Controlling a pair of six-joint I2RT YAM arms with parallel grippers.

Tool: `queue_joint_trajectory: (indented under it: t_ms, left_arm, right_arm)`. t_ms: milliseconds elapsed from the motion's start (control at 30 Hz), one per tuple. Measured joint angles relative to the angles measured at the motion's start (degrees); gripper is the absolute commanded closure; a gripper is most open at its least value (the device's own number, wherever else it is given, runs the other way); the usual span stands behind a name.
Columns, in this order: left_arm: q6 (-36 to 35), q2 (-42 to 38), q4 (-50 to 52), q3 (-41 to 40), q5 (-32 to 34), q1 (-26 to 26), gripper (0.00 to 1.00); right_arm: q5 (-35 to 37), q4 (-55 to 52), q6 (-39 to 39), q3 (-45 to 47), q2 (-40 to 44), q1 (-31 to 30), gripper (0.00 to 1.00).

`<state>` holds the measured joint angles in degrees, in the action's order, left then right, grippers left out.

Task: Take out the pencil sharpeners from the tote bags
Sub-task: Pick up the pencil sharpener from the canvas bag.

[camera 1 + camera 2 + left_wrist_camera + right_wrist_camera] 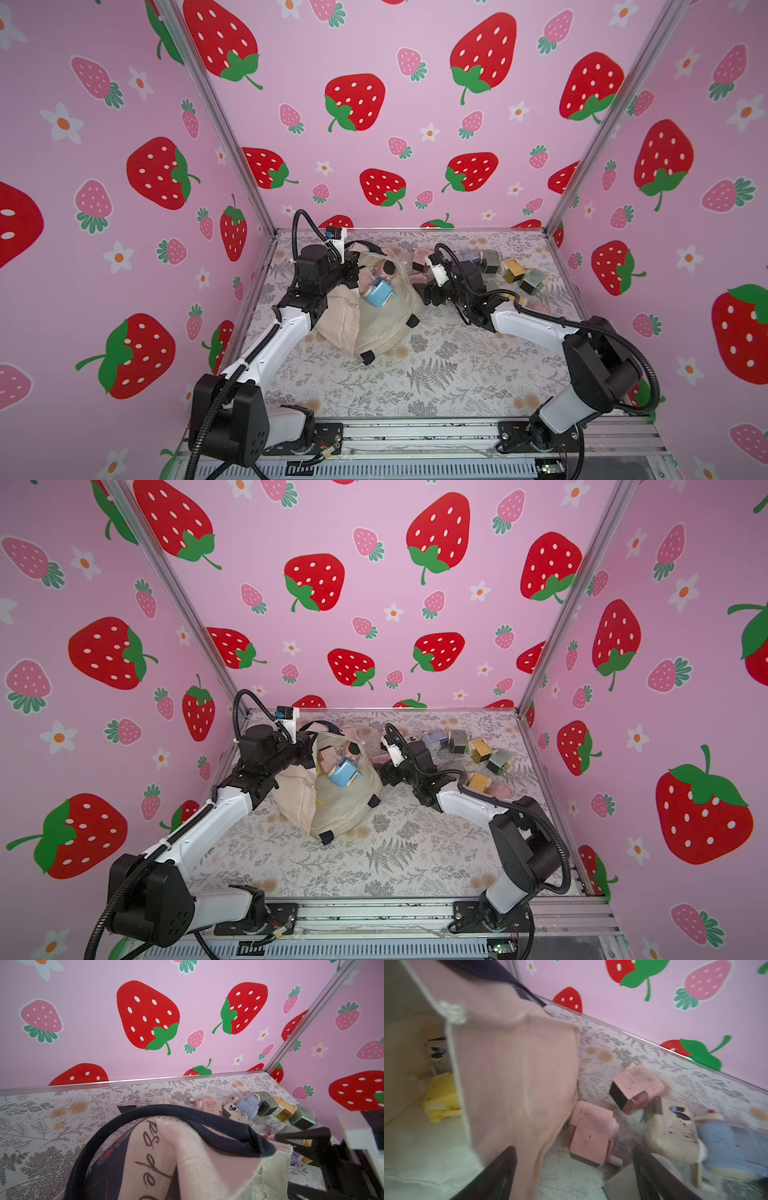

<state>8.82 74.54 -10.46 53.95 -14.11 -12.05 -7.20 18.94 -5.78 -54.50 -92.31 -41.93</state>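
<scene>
The cream tote bag (374, 328) (340, 808) lies slumped left of centre with its mouth open upward. A blue pencil sharpener (377, 293) and a cartoon-shaped one (388, 268) show in the mouth, and a yellow one (440, 1097) lies deeper inside. My left gripper (353, 270) holds the bag's back rim; its fingers are hidden by lettered cloth (187, 1157). My right gripper (573, 1150) stands open beside the bag's right wall (517, 1068), just short of a pink sharpener (589, 1136) on the table. Nothing is between its fingers.
Several sharpeners lie on the floral table at the back right: pink (635, 1086), cream (672, 1130), blue (733, 1147), grey (492, 259), yellow (515, 268) and grey-green (532, 280). Another pink one (536, 307) sits behind my right forearm. Strawberry-print walls close three sides.
</scene>
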Motion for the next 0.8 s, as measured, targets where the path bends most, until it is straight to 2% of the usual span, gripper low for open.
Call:
queue_joint_trajectory:
  t_ms: [267,367,467,633,800]
  left_arm:
    - [0.0,0.0,0.0,0.0,0.0,-0.1,1.0]
    - [0.0,0.0,0.0,0.0,0.0,-0.1,1.0]
    - [0.0,0.0,0.0,0.0,0.0,-0.1,1.0]
    - [0.0,0.0,0.0,0.0,0.0,-0.1,1.0]
    - [0.0,0.0,0.0,0.0,0.0,-0.1,1.0]
  right_arm:
    - [-9.2,1.0,0.5,-1.0,-0.1,-7.8,0.1]
    - [-11.6,1.2,2.2,-1.0,-0.2,-10.3,0.02]
    - [-14.0,1.2,4.5,-1.0,-0.2,-12.0,0.08]
    - [-19.8,1.5,8.9,-1.0,-0.2,-13.1,0.07]
    - [-22.2,1.2,10.9,-1.2,-0.2,-13.6,0.06]
